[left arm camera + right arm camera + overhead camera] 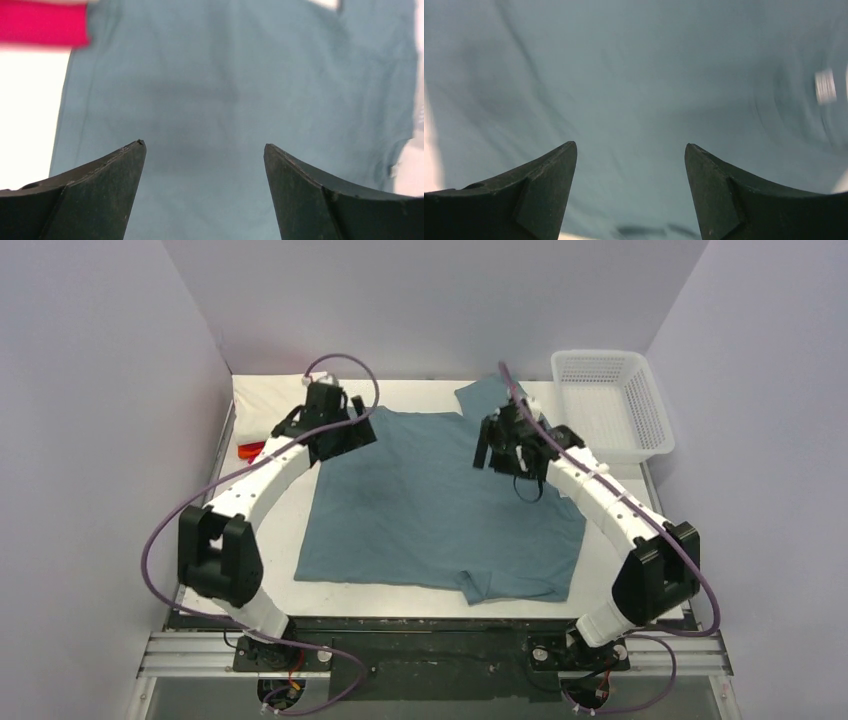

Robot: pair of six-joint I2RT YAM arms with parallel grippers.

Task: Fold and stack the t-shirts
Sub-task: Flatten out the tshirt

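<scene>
The dusty teal-blue t-shirt lies spread flat on the white table, one sleeve at the back, one at the front. My left gripper hovers open and empty over the shirt's far left edge; in the left wrist view teal cloth fills the gap between the fingers. My right gripper hovers open and empty over the shirt's far right part, with only teal cloth below it in the right wrist view. A folded cream-white shirt lies at the back left, an orange one under it. Pink-magenta cloth shows past the teal shirt's edge.
A white plastic mesh basket stands at the back right, just right of the right arm. Grey walls close in the table on the left, back and right. Bare white table shows along the near edge.
</scene>
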